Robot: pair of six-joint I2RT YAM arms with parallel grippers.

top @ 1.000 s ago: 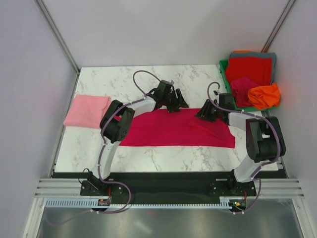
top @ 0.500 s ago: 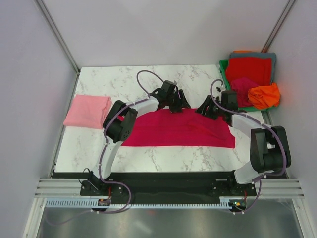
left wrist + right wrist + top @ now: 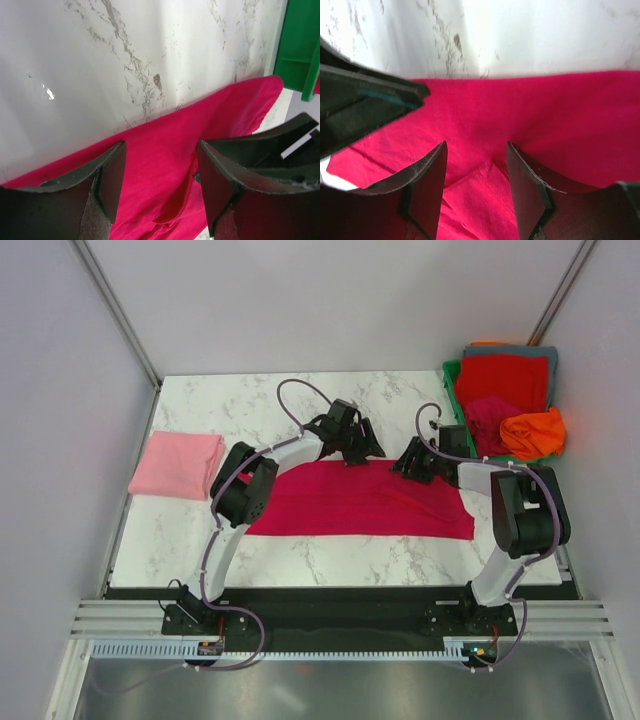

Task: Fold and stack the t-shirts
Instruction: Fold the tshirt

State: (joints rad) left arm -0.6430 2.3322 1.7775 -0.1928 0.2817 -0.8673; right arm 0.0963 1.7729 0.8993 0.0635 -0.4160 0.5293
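A deep magenta-crimson t-shirt [image 3: 350, 502] lies spread in a long band across the middle of the marble table; it also shows in the left wrist view [image 3: 170, 160] and the right wrist view [image 3: 560, 115]. My left gripper [image 3: 362, 452] is open just above the shirt's far edge, nothing between its jaws. My right gripper [image 3: 412, 466] is open over the far edge a little to the right, above a folded sleeve. A light pink folded t-shirt [image 3: 175, 464] lies at the table's left edge. Red [image 3: 503, 380], magenta [image 3: 490, 420], orange [image 3: 533, 433] and grey shirts sit in the bin.
A green plastic bin [image 3: 452, 380] stands at the back right corner; its corner shows in the left wrist view [image 3: 300, 45]. Bare marble table [image 3: 240, 405] lies behind the shirt. Grey walls enclose the table on three sides.
Both grippers have shifted slightly along the shirt's far edge, the left one a bit to the right and back. The shirt lies about the same.
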